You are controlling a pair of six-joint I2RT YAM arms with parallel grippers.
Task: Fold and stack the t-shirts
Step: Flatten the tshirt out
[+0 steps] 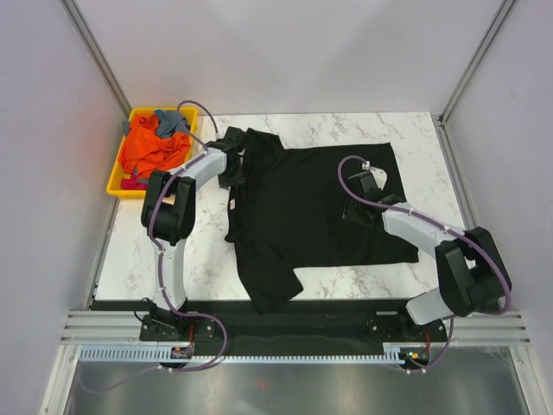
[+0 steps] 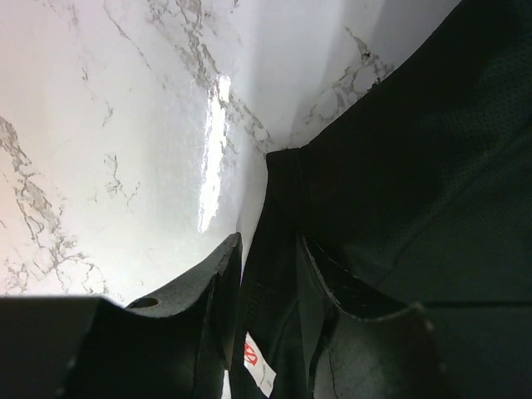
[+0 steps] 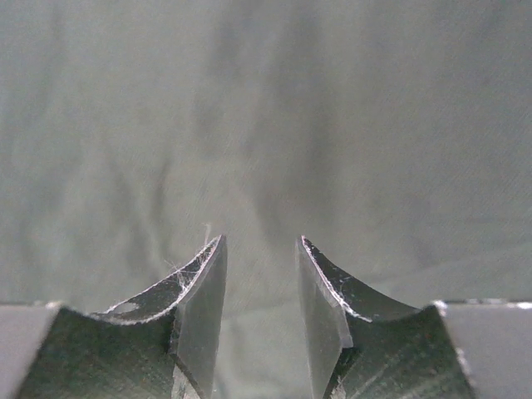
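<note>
Black t-shirt [image 1: 302, 216] spread flat on the marble worktop [image 1: 138, 251]. I see the left gripper [image 2: 270, 243] half-open astride the shirt's edge, with cloth and a white label [image 2: 259, 363] in the gap and bare marble to its left. Right gripper [image 3: 259, 241] half-open, nothing between its fingers, black cloth beneath and ahead. Orange t-shirts [image 1: 151, 151] are heaped in a yellow tray [image 1: 117, 185] beyond the left gripper.

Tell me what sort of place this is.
Probably a robotics lab work cell: a marble-look table boxed in by plain panels, and a left arm and right arm bolted to a rail at its near edge.
</note>
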